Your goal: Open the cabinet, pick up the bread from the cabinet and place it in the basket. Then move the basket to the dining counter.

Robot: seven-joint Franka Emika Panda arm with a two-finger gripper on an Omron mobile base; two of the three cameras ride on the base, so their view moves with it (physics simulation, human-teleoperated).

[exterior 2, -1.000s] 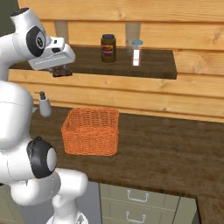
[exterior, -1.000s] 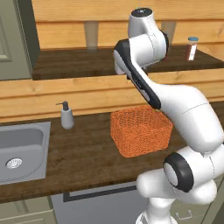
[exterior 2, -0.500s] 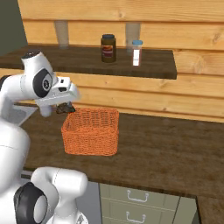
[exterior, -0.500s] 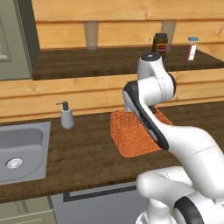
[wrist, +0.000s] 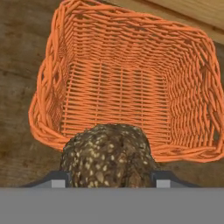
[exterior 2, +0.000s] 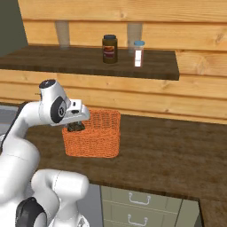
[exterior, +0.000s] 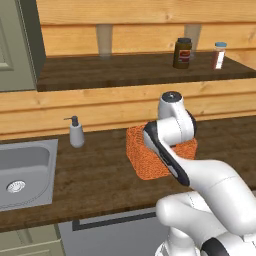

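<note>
End effector (wrist: 107, 177) was clamped on the bread (wrist: 108, 154) at frame bottom, over the basket (wrist: 131, 87) rim. Bread looked light, soft; side grip suited it.

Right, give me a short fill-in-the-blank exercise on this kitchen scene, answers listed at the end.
1. The gripper holds the ____ between its fingers.
2. The orange basket under the hand has ____ inside it.
3. The dark jar stands on the wooden ____.
4. The soap dispenser stands on the counter beside the ____.

Missing words: bread; nothing; shelf; sink
</note>
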